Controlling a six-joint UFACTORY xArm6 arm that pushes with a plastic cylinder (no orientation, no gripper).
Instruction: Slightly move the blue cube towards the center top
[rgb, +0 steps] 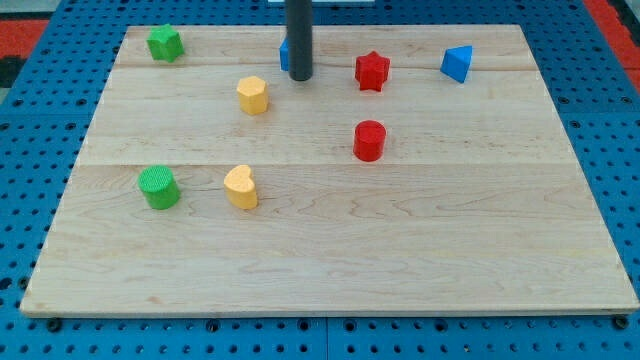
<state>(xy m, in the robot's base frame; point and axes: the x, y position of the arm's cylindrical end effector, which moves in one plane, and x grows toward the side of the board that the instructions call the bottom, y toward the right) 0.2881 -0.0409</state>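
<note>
Bare wooden table (330, 260) filled the view's bottom; no pincer existed. Behind my tip (300, 77), the blue cube (285, 55) showed only a sliver.

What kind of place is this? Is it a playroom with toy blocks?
More likely a robot test bench than a playroom. A wooden board lies on a blue panel full of holes, and my tip rests right against the blue cube, partly hiding it, with small coloured blocks scattered around.

Wooden board (400, 250), eight coloured blocks
</note>
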